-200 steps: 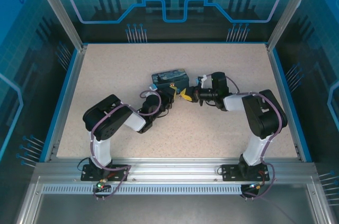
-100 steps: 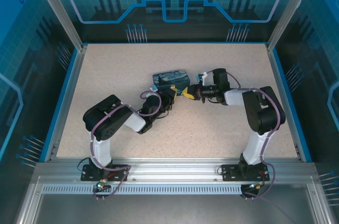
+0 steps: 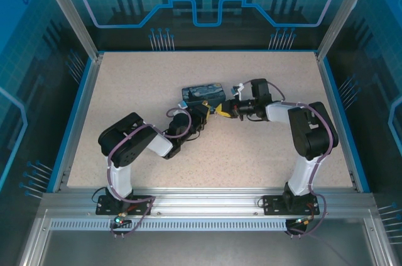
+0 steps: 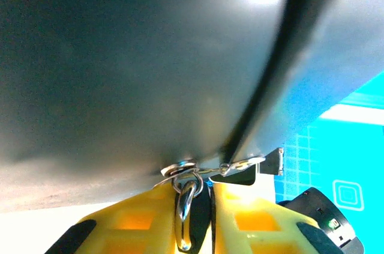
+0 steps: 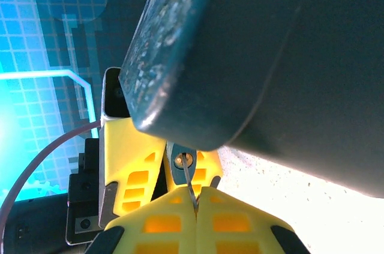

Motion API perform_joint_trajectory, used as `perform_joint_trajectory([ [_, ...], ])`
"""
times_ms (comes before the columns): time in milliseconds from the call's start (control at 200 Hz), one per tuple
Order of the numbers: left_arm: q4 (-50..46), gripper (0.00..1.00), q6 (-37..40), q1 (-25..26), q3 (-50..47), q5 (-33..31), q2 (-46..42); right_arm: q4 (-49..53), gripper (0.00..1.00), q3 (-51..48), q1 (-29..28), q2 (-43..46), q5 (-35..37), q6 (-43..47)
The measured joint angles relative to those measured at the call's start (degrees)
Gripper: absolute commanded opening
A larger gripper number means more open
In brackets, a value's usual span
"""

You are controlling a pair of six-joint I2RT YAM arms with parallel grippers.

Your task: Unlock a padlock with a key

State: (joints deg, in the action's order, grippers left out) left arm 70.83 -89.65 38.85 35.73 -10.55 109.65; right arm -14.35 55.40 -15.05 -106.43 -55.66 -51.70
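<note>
Speckled table; tiny teal padlock, silvery shackle.

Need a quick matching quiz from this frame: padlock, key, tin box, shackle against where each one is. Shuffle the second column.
Things:
1. padlock
2. key
3. tin box
4. shackle

Places:
A. silvery, hooked through the tin box's clasp
B. on the table, just beyond both pincers
C. gripped in the left pincer
D. pinched in the shut right pincer, tip at the keyhole

Pairs: 1-C, 2-D, 3-B, 4-A
</note>
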Motion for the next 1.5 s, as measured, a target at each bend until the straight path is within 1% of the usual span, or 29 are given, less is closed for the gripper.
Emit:
perform_joint_trajectory([
  [175,0.98,0.27,-0.02,0.68,0.28,2.89,0.0,-0.17,0.0,0.79,-2.01,0.0,0.31,0.42],
  [255,1.01,0.22,0.0,0.66,0.26,2.89,0.0,-0.2,0.0,0.87,-2.25,0.0,0.7,0.61],
  [340,1.03,0.21,-0.02,0.63,0.26,2.89,0.0,-0.2,0.0,0.87,-2.25,0.0,1.03,0.79],
  [395,1.01,0.25,-0.04,0.63,0.26,2.86,0.0,-0.02,0.0,0.87,-2.25,0.0,1.14,0.98],
  [660,0.72,0.38,0.22,0.66,0.24,3.13,-0.11,0.2,0.0,0.87,-2.36,0.0,1.14,1.68],
  [765,-0.85,0.41,1.22,0.63,-0.46,3.48,-1.6,0.17,0.0,0.87,-2.51,0.0,1.09,1.66],
  [845,-2.23,0.43,2.6,0.61,-1.77,4.83,-4.33,0.17,0.0,0.87,-2.62,0.0,1.25,1.6],
  [925,-4.5,0.45,4.39,-0.15,-3.61,6.36,-7.85,-0.2,0.0,0.87,-2.64,0.02,1.36,1.4],
  [1040,-8.02,0.47,7.45,-2.8,-5.92,8.52,-12.9,-0.2,0.0,0.74,-2.51,0.09,2.75,1.38],
  [1205,-18.58,0.49,15.74,-7.06,-5.88,12.74,-20.15,1.81,0.0,0.42,-2.51,2.12,3.74,2.84],
  [1356,-28.57,0.48,23.65,-7.39,-1.97,16.09,-24.13,2.69,0.0,-0.48,-2.54,5.35,3.72,4.57],
  [1501,-31.21,0.46,26.32,-7.32,-0.2,18.14,-25.62,-1.25,0.0,-2.47,-3.17,6.78,2.45,3.72],
])
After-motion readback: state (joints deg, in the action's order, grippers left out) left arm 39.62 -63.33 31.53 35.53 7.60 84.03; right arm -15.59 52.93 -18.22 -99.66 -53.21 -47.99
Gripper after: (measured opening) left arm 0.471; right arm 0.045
